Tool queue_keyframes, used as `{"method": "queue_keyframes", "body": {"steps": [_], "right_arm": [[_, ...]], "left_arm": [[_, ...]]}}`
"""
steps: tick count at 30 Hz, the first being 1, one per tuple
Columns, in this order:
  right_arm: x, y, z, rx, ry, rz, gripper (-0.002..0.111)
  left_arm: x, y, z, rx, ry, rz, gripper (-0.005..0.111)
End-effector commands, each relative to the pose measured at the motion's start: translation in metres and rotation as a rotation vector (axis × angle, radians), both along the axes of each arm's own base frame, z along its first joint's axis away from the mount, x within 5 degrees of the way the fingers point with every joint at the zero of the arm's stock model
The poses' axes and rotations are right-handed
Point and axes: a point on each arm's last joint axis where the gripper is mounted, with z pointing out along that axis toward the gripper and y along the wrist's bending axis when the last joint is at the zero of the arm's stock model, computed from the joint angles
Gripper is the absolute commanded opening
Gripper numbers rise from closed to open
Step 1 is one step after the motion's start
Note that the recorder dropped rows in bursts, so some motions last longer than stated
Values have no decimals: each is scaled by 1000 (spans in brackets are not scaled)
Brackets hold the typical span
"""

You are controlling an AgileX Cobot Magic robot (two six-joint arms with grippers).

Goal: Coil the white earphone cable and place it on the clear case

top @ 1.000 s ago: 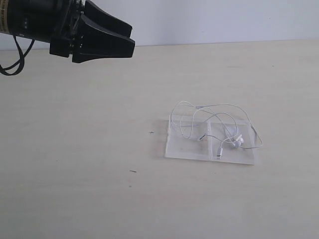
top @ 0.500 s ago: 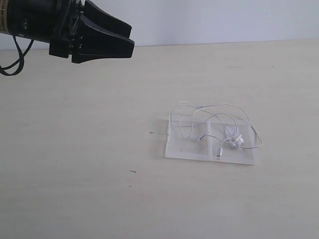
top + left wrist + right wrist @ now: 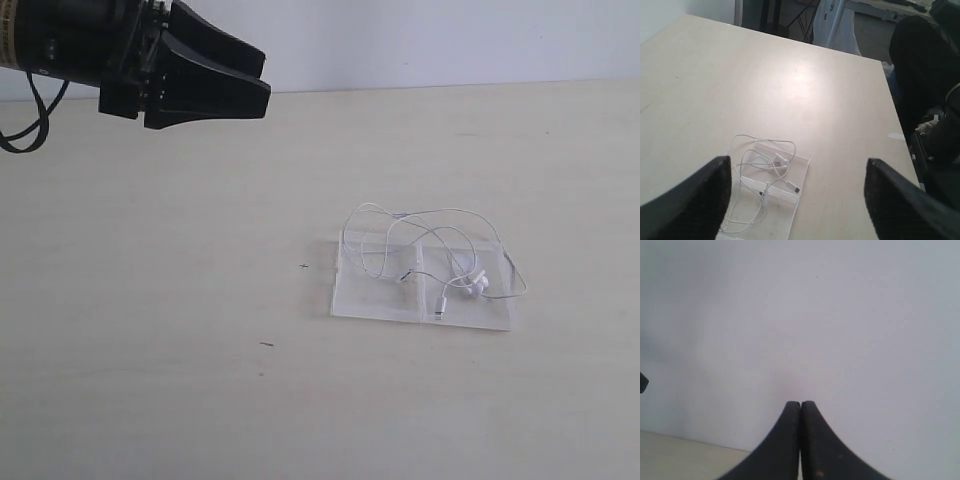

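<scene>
1. Clear case [image 3: 375,300]: two flat panels, lying on the table [image 3: 150,300]; taken as landmark.
2. White earphone cable [image 3: 472,283]: laid in loose loops on the case, earbuds and plug over its panels; a few loops overhang its edges.
3. Left gripper [image 3: 267,82]: held high, well apart from the case, jaws spread, nothing carried.
4. Right gripper [image 3: 800,407]: fingers pressed together, empty; position relative to the case cannot be told.
5. Step judged: placement nearly complete. If tidying is wanted, overhanging loops should be pinched from above and drawn inward gently, so the light case is not shoved.
</scene>
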Motion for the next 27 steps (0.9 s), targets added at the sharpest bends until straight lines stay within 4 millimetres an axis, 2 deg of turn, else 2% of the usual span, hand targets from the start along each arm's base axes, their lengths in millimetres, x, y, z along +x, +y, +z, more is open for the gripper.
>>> {"method": "queue_keyframes", "body": {"steps": [1,6,11,20,23,27], "right_arm": [[0,0,-2,41,18,12,0],[2,3,-13,118,177,57,0],[0,8,-35,77,417,97,0],[-1,9,-40,56,481,106,0],[-1,9,-40,56,481,106,0],[-1,9,-40,56,481,106,0]], "left_arm": [[-1,-2,1,-15,5,-4,71],[-1,-2,1,-15,5,-4,71],[-1,-2,1,-15,5,-4,71],[-3,0,-2,-14,16,0,71],[-2,9,-2,-89,39,65,71],[-1,31,-5,-161,69,172,71]]}}
